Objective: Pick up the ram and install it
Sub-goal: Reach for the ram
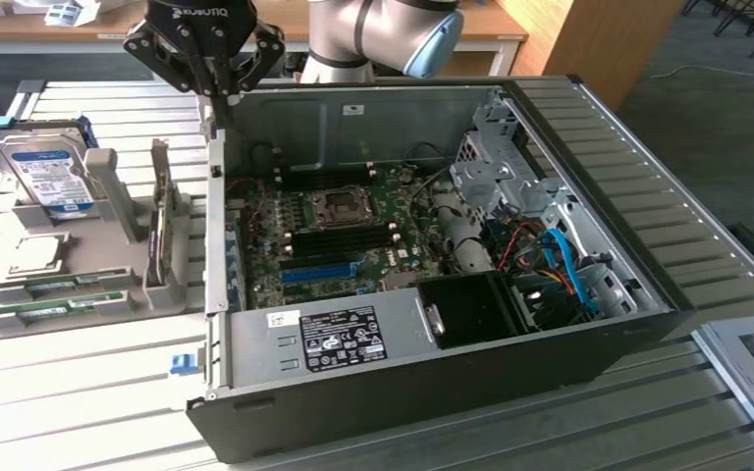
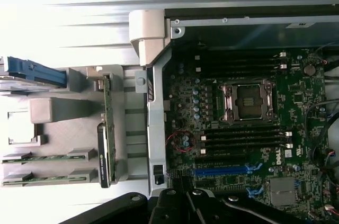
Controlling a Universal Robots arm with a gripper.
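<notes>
The jaws of the gripper (image 1: 217,90) are seen pressed together with nothing between them. The gripper is held high over the wall of the computer case (image 1: 416,392) that is nearest the grey holder (image 1: 115,221), at its far end. That height probably serves to bring both the holder and the open case under the wrist camera.

The ram (image 1: 60,285) is found in the holder, stood on its long edge in a slot at the holder's near end, well apart from the gripper. A second ram stick (image 1: 52,312) is stood just beside it in the neighbouring slot. Each part is given a fitted recess, presumably so that it is presented in a known pose. The hard drive (image 1: 43,172) is stood upright at the holder's far end, and the processor chip (image 1: 36,255) is laid flat between the drive and the sticks. A thin board (image 1: 161,221) is stood on edge at the side nearest the case; what it is cannot be told.

The case is laid on its side on the tabletop (image 1: 89,392) with its panel off, so the motherboard (image 1: 338,245) is exposed from above. The long black memory slots (image 1: 350,235) beside the processor socket (image 1: 342,204) appear unfilled. The ram is judged not yet picked up.
</notes>
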